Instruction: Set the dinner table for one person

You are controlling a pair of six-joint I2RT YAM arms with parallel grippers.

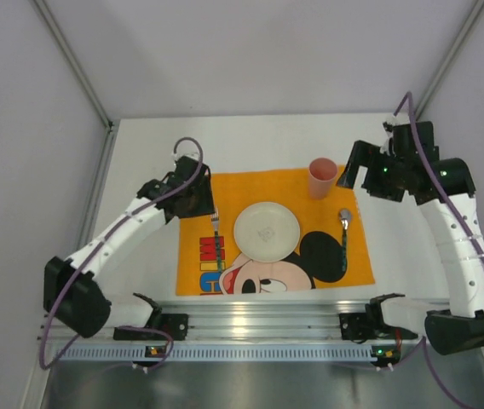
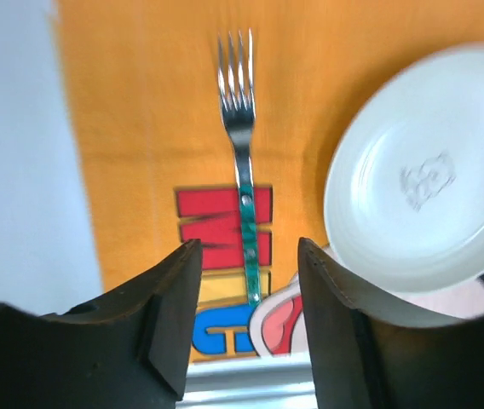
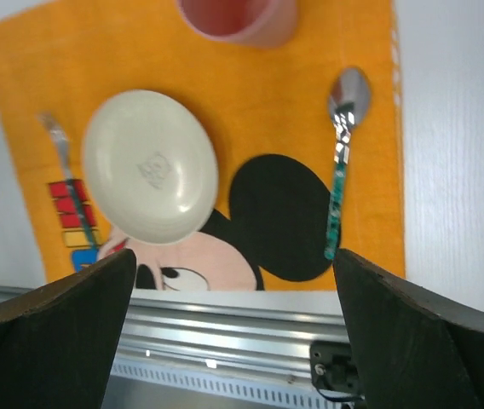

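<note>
The white dinner table [image 1: 250, 141] carries an orange Mickey Mouse cloth [image 1: 225, 192]. On the cloth lie a white plate [image 1: 266, 230] in the middle, a green-handled fork [image 1: 217, 239] to its left, a green-handled spoon [image 1: 344, 234] to its right, and a pink cup [image 1: 322, 177] at the back right. My left gripper [image 2: 249, 324] is open and empty above the fork [image 2: 240, 153], beside the plate [image 2: 421, 170]. My right gripper [image 3: 233, 332] is wide open and empty, high over the cloth; below it lie the plate [image 3: 150, 166], the spoon [image 3: 342, 162] and the cup [image 3: 238, 17].
An aluminium rail [image 1: 259, 319] runs along the table's near edge, with both arm bases on it. White walls close in the left, right and back sides. Bare white tabletop [image 1: 144, 256] lies left of the cloth and also right of it [image 1: 404, 256].
</note>
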